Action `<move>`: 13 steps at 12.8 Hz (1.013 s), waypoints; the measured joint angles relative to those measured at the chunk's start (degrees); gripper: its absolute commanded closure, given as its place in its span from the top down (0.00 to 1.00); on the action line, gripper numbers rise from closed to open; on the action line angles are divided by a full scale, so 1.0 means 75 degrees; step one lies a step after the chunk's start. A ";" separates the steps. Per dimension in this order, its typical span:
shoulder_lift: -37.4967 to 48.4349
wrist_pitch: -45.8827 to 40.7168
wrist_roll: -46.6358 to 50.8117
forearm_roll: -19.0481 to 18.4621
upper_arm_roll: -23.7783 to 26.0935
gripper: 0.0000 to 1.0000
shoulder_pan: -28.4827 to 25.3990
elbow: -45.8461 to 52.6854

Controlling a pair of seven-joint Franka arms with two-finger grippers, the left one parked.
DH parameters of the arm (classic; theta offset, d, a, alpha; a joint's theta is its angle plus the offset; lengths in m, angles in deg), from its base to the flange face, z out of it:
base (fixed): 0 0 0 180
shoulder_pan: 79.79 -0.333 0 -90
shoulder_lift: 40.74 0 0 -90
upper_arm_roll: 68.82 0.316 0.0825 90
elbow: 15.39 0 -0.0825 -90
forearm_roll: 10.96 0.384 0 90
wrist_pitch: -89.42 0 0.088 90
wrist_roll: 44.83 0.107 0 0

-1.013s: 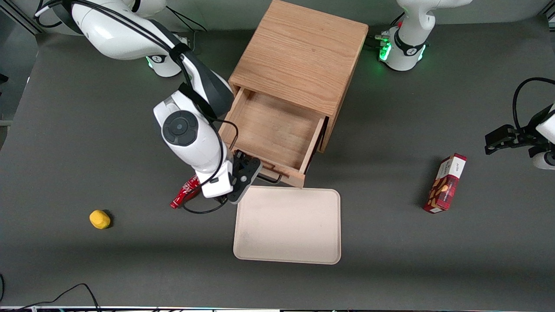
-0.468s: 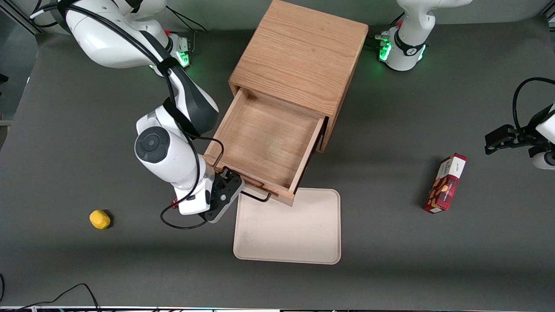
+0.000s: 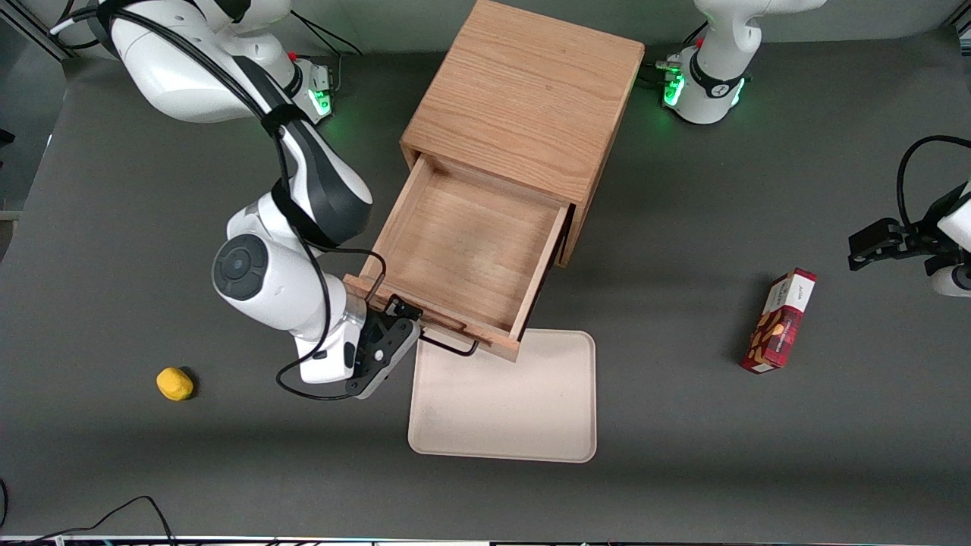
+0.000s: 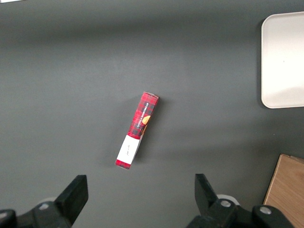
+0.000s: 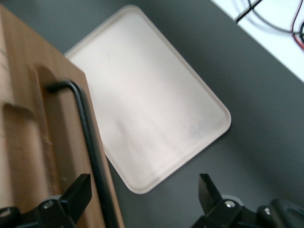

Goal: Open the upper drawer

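Observation:
The upper drawer [image 3: 463,250] is pulled well out of the light oak cabinet [image 3: 523,98], and its bare wooden inside shows. Its thin black wire handle [image 3: 449,347] sits on the front, just above the tray's edge. My right gripper [image 3: 403,322] is at the end of the drawer front toward the working arm's end of the table. In the right wrist view the gripper [image 5: 143,190] is open with its fingers wide apart. The handle [image 5: 88,128] runs between them, close to one finger [image 5: 78,190], against the drawer front [image 5: 28,137]. The lower drawer is hidden.
A cream tray [image 3: 501,402] lies just in front of the open drawer and also shows in the right wrist view [image 5: 147,95]. A yellow object [image 3: 174,383] lies toward the working arm's end. A red box [image 3: 781,320] lies toward the parked arm's end and shows in the left wrist view [image 4: 137,130].
The drawer has slid farther out toward the front camera. My gripper and forearm moved with it, nearer the camera and toward the working arm's end. A red can by the wrist is now hidden.

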 measured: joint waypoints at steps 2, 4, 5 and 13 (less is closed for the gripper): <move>0.0009 -0.0141 0.0000 0.0327 -0.0007 1.00 0.0041 0.0321; 0.0067 -0.0501 0.0009 0.0399 -0.0023 1.00 0.0107 0.0536; 0.0324 -0.0861 0.0013 0.0398 -0.0039 1.00 0.0278 0.0638; 0.3731 -0.3087 0.0163 -0.0671 -0.0862 1.00 0.1831 -0.1280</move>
